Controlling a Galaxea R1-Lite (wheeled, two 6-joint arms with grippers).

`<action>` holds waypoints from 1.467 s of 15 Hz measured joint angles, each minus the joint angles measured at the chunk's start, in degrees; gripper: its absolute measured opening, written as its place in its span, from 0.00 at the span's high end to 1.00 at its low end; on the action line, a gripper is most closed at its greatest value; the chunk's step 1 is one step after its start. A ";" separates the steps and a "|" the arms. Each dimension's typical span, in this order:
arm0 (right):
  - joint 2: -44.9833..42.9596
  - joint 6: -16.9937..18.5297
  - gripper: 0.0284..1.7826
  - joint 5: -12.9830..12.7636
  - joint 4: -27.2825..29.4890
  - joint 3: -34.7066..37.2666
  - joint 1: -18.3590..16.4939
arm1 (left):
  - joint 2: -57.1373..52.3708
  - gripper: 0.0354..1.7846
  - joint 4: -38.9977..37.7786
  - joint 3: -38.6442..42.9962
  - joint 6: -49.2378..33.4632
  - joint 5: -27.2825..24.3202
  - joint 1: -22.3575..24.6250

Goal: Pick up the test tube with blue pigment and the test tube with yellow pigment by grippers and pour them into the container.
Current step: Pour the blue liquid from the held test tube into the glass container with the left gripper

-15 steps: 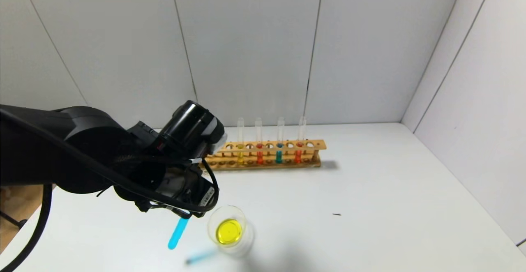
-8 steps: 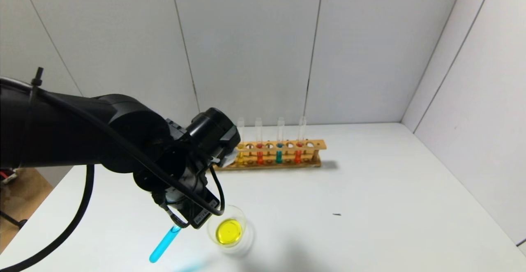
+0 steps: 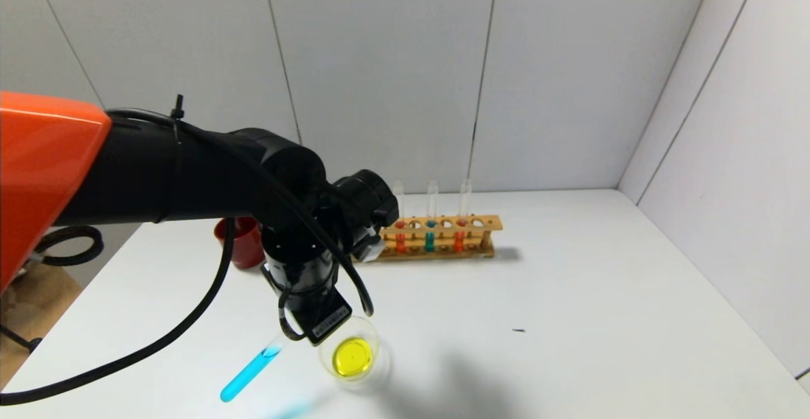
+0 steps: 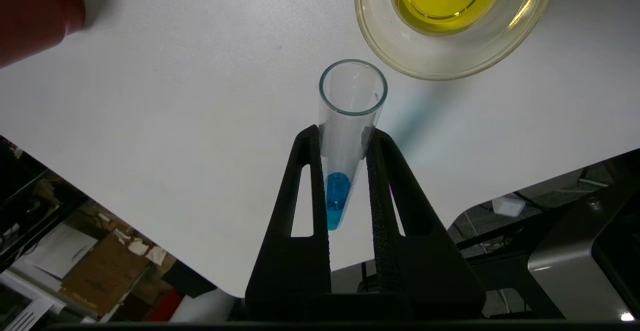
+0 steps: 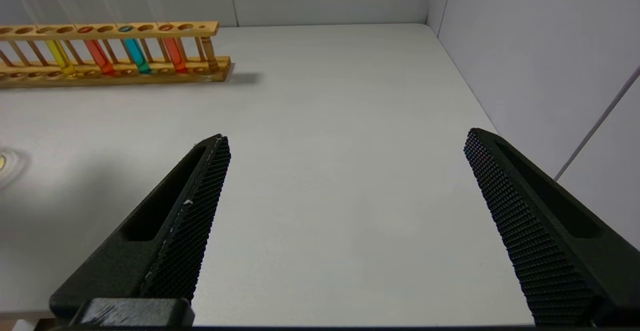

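My left gripper [image 3: 292,337] is shut on the test tube with blue pigment [image 3: 245,375], held tilted above the table, its rounded end low and to the left. In the left wrist view the black fingers [image 4: 311,146] clamp the tube [image 4: 352,102] near its open mouth, and the blue liquid sits at the bottom. The mouth is just beside the container [image 4: 380,46], not over it. The container [image 3: 329,350] holds yellow liquid. A tube with yellow liquid [image 5: 61,56] stands in the rack; I cannot tell if it is the bright one. My right gripper [image 5: 345,143] is open and empty.
The wooden rack [image 3: 469,221] stands at the back with orange-red tubes and a teal tube [image 3: 429,239]; it also shows in the right wrist view [image 5: 210,68]. A dark red cup [image 3: 243,248] stands behind the left arm. Walls close the back and right.
My left gripper has moved down slightly. The blue tube has tilted further, its bottom swinging left. The red cup has come into view.
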 joint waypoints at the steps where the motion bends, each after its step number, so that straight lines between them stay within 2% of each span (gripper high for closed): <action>1: 0.00 0.00 0.04 0.00 0.00 0.00 0.00 | 1.30 0.85 2.06 -1.82 0.24 0.00 0.00; 15: 0.00 0.00 0.04 0.00 0.00 0.00 0.00 | 14.73 0.85 27.83 -22.86 2.94 1.71 -0.83; 22: 0.00 -0.02 0.04 0.00 0.00 0.00 0.00 | 17.90 0.85 28.11 -23.98 3.36 4.27 -1.74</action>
